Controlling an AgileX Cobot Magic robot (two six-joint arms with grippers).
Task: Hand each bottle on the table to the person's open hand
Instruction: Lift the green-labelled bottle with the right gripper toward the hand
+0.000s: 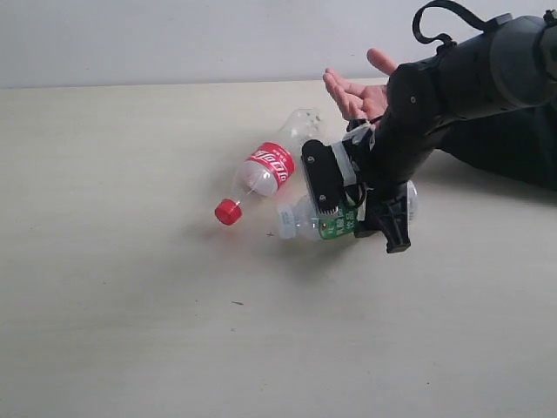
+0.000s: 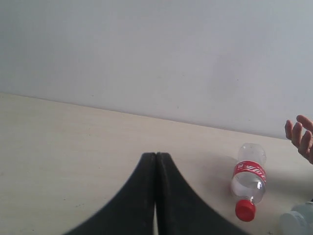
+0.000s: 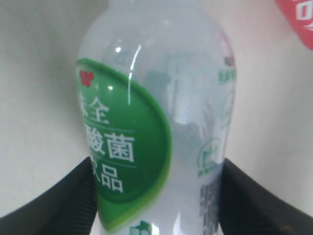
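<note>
Though the right gripper (image 1: 361, 219) pinched the green-labelled bottle (image 1: 305, 218), it lay undelivered on the surface (image 1: 130, 261) near the open hand (image 1: 357, 96). Red-labelled bottle (image 1: 265, 170) lay near that hand too, untouched; left gripper (image 2: 156, 161) pressed together.

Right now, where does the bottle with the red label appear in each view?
Exterior view: red-label bottle lies on its side near the centre.
Left wrist view: whole bottle, lower right of the picture.
Right wrist view: only a red label corner, upper right.
Shared landmark: green-label bottle beside it, in all three.
</note>
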